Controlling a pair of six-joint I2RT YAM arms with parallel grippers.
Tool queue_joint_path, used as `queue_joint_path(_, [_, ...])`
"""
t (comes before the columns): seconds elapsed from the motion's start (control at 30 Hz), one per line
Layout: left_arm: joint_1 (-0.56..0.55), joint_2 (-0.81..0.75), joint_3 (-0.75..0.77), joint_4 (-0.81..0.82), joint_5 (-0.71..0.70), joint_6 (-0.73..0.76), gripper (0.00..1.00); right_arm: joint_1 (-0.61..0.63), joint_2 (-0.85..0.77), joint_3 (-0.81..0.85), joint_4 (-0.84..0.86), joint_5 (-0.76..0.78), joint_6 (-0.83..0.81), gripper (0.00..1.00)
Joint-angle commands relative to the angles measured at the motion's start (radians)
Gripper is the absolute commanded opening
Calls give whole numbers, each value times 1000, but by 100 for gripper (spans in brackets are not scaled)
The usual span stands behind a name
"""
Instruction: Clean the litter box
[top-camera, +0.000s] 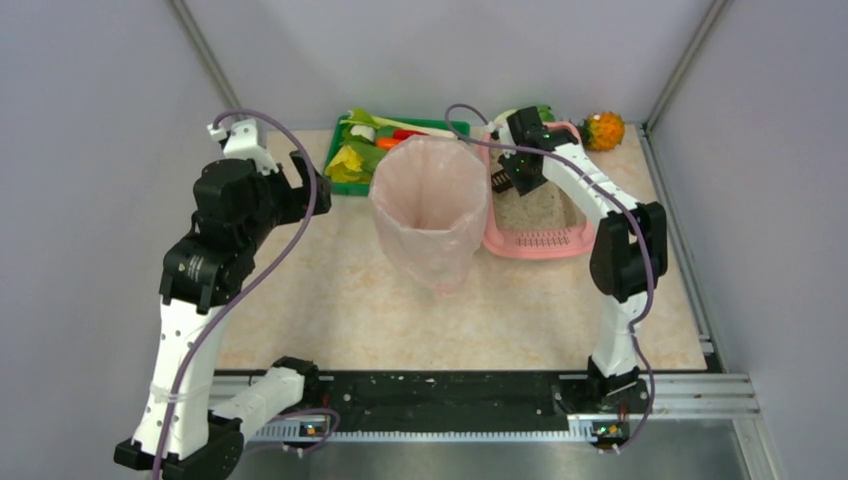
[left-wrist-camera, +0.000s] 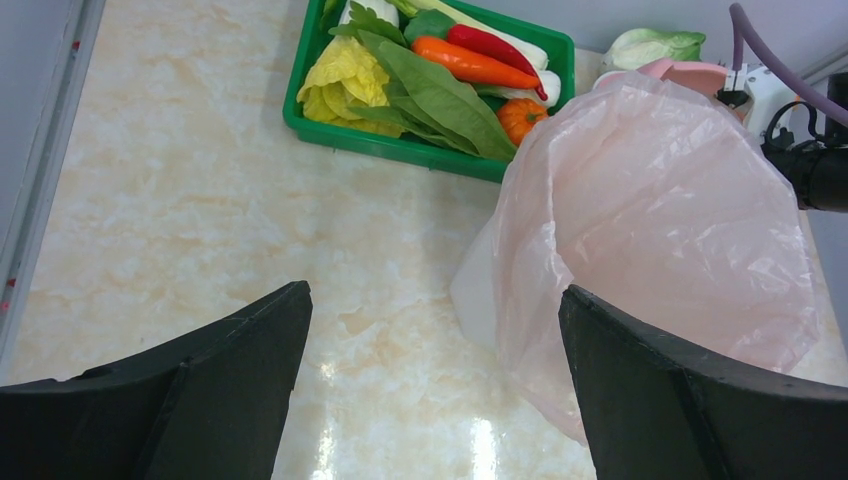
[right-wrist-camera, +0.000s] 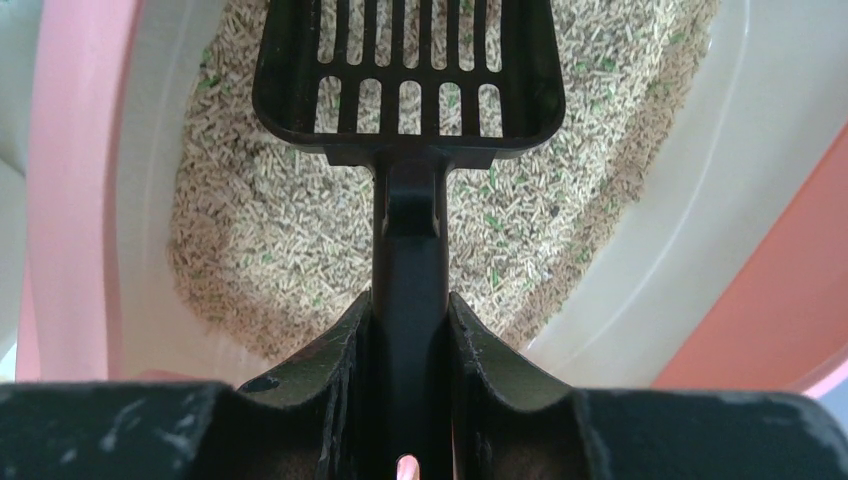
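Litter box sits at the far right of the table, just beside the bag-lined bin, slotted end toward the arms. Right gripper is over the box, fingers clamped narrow on the black handle of a slotted scoop. Scoop head hangs over the beige litter; whether it touches the grains, cannot tell. Left gripper is spread wide, nothing between its fingers, raised above bare table left of the bin. Green tray of vegetables lies at the far edge, close behind the bin.
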Motion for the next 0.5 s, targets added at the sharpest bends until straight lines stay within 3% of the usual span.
queue_joint_path(0.0, [4,14,37,11,-11,6,99,-9,38,66,56,-26,-5,0])
queue_joint_path(0.47, [4,29,65,-6,-26,12,99,-17,205,228,91,6,35,0])
